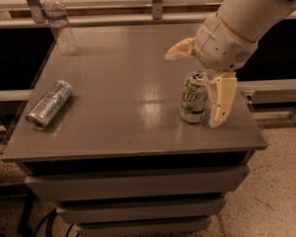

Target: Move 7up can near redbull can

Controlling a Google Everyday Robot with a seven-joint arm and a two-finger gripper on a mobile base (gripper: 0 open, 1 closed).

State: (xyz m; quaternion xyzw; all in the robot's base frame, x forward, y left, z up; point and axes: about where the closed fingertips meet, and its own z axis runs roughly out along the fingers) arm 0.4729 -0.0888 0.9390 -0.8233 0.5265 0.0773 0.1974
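Note:
The 7up can [194, 98] stands upright near the right edge of the grey table [128, 83]. The redbull can [49, 104] lies on its side near the table's left front corner. My gripper [196, 88] is open and hangs over the 7up can. One finger [221, 100] reaches down just right of the can. The other finger [181, 49] points left above and behind it. The can stands between the fingers, and I cannot tell if either touches it.
A clear plastic water bottle [59, 22] stands upright at the table's back left corner. A metal rail [138, 18] runs behind the table. Drawers [133, 186] sit below the tabletop. The floor [276, 181] shows at the right.

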